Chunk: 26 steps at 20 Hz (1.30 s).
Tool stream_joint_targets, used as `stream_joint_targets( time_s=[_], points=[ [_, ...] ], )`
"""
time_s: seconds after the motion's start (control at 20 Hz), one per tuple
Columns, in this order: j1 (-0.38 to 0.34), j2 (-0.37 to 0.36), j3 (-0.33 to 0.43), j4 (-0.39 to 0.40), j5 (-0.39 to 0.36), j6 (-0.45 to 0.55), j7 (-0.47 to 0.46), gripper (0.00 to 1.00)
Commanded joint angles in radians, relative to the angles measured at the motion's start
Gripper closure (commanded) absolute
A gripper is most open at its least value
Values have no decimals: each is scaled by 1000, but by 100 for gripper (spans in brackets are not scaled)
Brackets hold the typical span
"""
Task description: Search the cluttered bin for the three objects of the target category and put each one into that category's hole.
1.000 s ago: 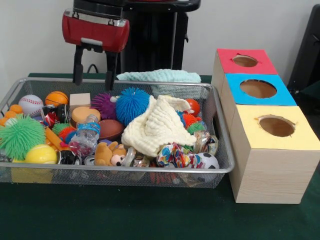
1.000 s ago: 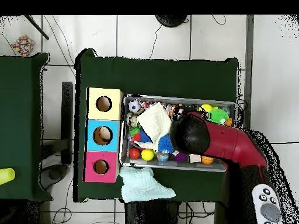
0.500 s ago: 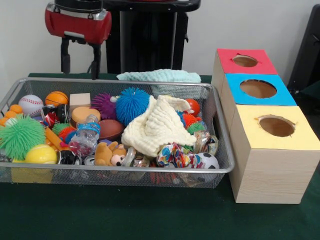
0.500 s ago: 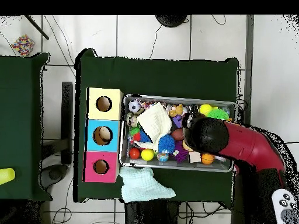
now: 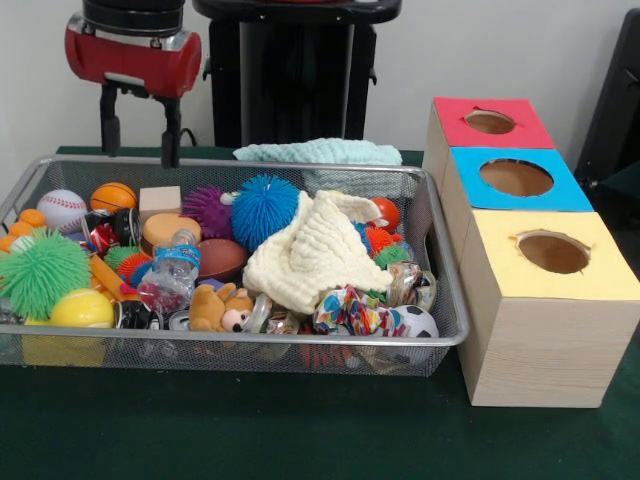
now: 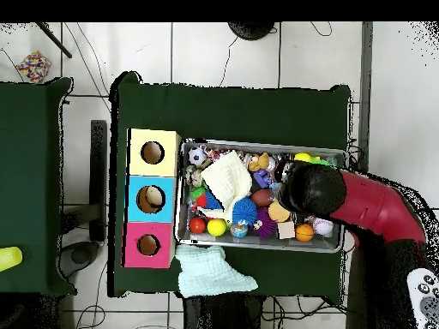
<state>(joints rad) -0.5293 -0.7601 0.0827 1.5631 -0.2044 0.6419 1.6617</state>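
Note:
A wire mesh bin (image 5: 440, 300) is packed with toys: a baseball (image 5: 62, 208), a small basketball (image 5: 113, 196), a blue spiky ball (image 5: 264, 208), a green spiky ball (image 5: 42, 272), a soccer ball (image 5: 418, 322), a teddy bear (image 5: 220, 308) and a cream cloth (image 5: 315, 250). My gripper (image 5: 138, 155) hangs open and empty above the left part of the bin, midway between its front and back edges. In the overhead view the red arm (image 6: 313, 188) covers the gripper. Three wooden boxes with holes stand beside the bin, topped red (image 5: 520, 130), blue (image 5: 560, 195) and yellow (image 5: 600, 275).
A light blue cloth (image 5: 318, 151) lies on the green table behind the bin. From above, the boxes (image 6: 153, 199) stand in a row left of the bin (image 6: 257, 144), and a second green table (image 6: 34, 188) is at the far left.
In the front view the gripper has moved left along the bin, still open and empty. From above, the arm has swung toward the bin's right end.

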Motion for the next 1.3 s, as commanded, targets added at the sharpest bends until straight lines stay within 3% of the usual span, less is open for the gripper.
stream_joint_targets(
  time_s=[0.05,0.45,0.8,1.1,1.3],
  points=[
    [29,105,84,-101,19,-2,67,0],
    [83,199,88,-211,81,14,132,0],
    [172,266,4,-290,146,53,269,0],
    [198,357,-34,-387,192,40,277,0],
    [221,442,-75,-489,182,24,259,0]
  ],
)
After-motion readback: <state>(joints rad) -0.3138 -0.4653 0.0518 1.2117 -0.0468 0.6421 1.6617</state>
